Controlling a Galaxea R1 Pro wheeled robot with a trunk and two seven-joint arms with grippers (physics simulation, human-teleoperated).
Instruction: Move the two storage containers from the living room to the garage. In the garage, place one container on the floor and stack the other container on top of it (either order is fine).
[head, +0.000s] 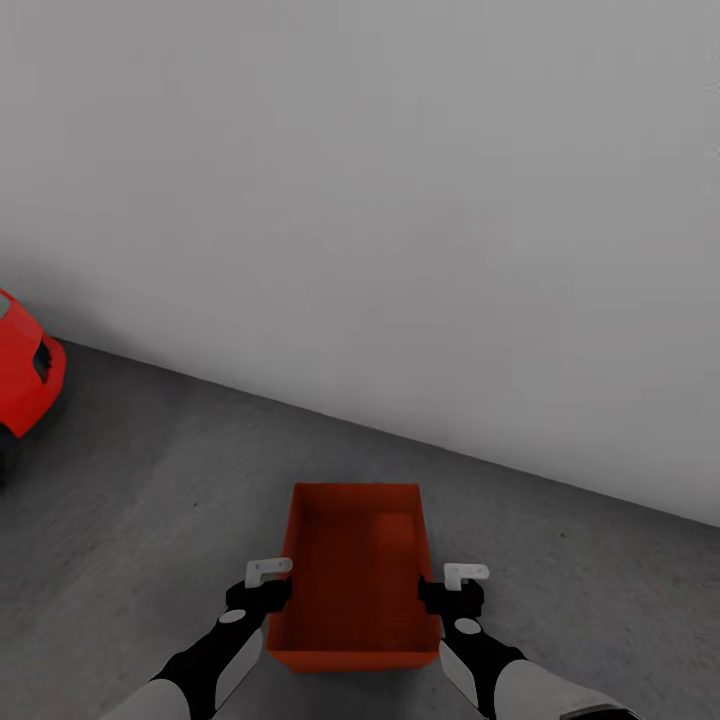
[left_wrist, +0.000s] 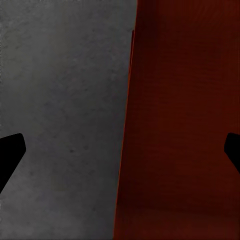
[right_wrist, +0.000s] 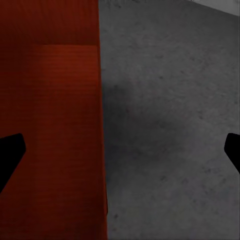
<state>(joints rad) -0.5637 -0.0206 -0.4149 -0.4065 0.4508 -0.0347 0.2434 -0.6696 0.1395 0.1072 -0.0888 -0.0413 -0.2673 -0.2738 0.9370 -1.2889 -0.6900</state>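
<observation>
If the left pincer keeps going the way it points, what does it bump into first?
Probably the orange-red bin's side wall: the left pincer straddles its rim, one finger inside, one outside. The grey floor lies beyond; how far is unclear.

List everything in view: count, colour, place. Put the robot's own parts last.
storage container: one, orange-red, open top, on or just above the floor ahead of the robot, between the two grippers
car: one, red, partly in view at the left edge
floor: dark grey concrete, under everything
wall: one, plain white-grey, behind the container
left gripper: one, black with white tips, open, straddling the container's left wall
right gripper: one, black with white tips, open, straddling the container's right wall
</observation>
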